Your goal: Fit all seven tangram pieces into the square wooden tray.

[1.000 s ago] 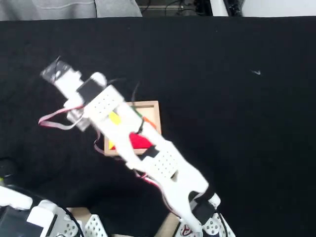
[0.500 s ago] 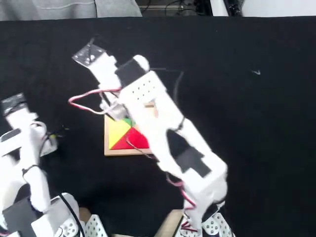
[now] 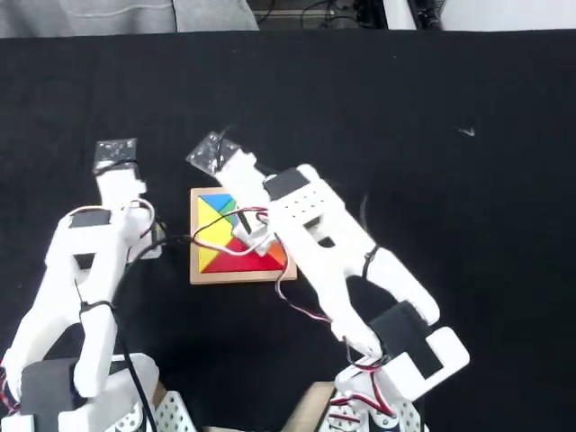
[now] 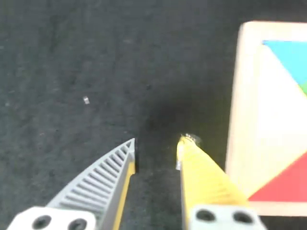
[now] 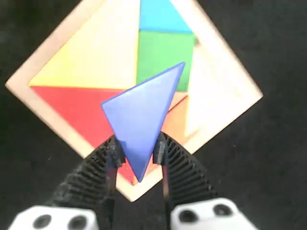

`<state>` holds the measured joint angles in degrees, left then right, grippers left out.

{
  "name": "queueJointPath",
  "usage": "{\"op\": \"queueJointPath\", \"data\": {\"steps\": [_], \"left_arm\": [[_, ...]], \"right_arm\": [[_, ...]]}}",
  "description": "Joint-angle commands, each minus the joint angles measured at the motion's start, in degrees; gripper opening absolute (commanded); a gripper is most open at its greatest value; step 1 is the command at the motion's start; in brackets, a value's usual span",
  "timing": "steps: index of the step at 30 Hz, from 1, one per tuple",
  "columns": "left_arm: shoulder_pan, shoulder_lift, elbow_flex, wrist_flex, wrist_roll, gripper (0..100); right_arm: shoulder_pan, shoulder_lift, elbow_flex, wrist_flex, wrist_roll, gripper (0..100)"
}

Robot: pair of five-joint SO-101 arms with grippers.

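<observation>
My right pincer [image 5: 136, 146] is clamped on the blue triangle [image 5: 141, 115]. Its two dark fingers press the slanting sides near one corner, and the rest of the piece sticks out ahead of the fingertips. The square wooden tray [image 5: 211, 96] lies straight under this pincer with one corner turned toward me, and the held triangle hangs above its middle, clear of the pieces in it.

Inside the tray, ahead of the fingertips, I see a yellow triangle [image 5: 91, 57] with a red triangle [image 5: 72, 105] against one of its short edges. A light blue piece [image 5: 156, 17] sits at the far corner, and a green square [image 5: 163, 55] is next to it. An orange piece [image 5: 175, 122] shows just past the blue triangle's edge, beside a patch of bare wood.

My left pincer [image 4: 158, 143] is parted a little and holds nothing. It hangs over the black table [image 4: 72, 57], with the tray's rim just beside its yellow finger [image 4: 201, 177].

In the high view, my right pincer sits over the tray. The left pincer is off to one side, and my right arm reaches across the tray.
</observation>
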<state>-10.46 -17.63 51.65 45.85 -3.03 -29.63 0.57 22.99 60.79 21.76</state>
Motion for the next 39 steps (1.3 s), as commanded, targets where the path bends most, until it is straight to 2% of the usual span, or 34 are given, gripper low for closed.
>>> {"op": "queueJointPath", "data": {"steps": [1, 4, 9, 11, 17, 20, 26, 32, 39], "left_arm": [[3.03, -1.85, -3.91, 0.44, 0.70, 15], [4.79, -1.85, -5.49, 0.44, 1.58, 15], [7.43, -1.76, -8.40, -0.09, 8.88, 15], [7.87, -1.49, -8.31, -0.09, 9.41, 15], [5.67, -1.67, -4.62, -0.70, 9.41, 15], [1.98, -1.76, -2.68, -3.87, 9.41, 15], [-4.26, -1.23, -1.89, -7.38, 9.41, 15], [-4.62, -1.14, -1.80, -7.21, 9.41, 15], [-4.70, -1.14, -0.84, -7.38, 9.41, 15]], "right_arm": [[3.16, -0.48, 0.13, -1.85, 1.05, 1.2], [4.66, 1.36, 0.13, -1.85, 4.92, 2.3], [4.66, 3.82, 0.13, -2.02, 5.89, 18.0], [4.75, 4.00, -0.22, -2.81, 5.89, 19.8], [8.97, 3.91, -4.70, -0.70, 5.89, 14.3], [11.60, 3.91, -6.90, 3.52, 5.89, 1.5], [10.81, 3.91, -2.95, 7.03, 1.32, 1.1], [5.36, 4.44, -1.45, 6.59, -1.23, 1.1], [6.24, 7.25, -1.80, 5.10, -2.73, 1.1]]}}
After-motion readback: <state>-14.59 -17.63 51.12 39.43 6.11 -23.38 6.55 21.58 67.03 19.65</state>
